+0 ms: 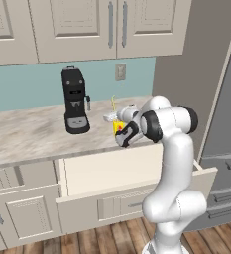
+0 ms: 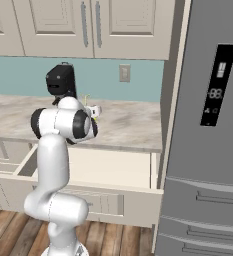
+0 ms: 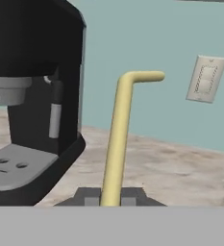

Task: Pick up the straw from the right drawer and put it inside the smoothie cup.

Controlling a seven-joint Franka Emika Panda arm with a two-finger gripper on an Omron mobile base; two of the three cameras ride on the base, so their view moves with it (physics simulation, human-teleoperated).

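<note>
Claw (image 3: 111, 198): pressed together on the straw (image 3: 117, 144), the two dark tips flanking the lower end of the stem in the hand view. Straw: pale yellow, held close to upright, its bent top turned to the right in that view; the thin upper end also showed in the left base view above the smoothie cup (image 1: 118, 127). Smoothie cup: small, yellow, red mark on its front, standing on the desk (image 1: 28, 134) just behind the robot's wrist, which hid much of it; whether the straw's lower end sat inside the cup could not be told. Coffee machine (image 1: 75, 100): black, upright on the desk to the left of the cup, well apart from it, close beside the straw in the hand view. Wall outlet (image 3: 205, 79): pale plate on the teal backsplash, behind and to the right of the straw. Right drawer (image 1: 112, 171): pulled out below the desk edge, cream interior showing, grey bar handle on its beige front. Upper cabinets (image 1: 82, 25): beige, doors closed. Refrigerator (image 2: 208, 150): grey, at the right of the desk, a lit display on its door.
</note>
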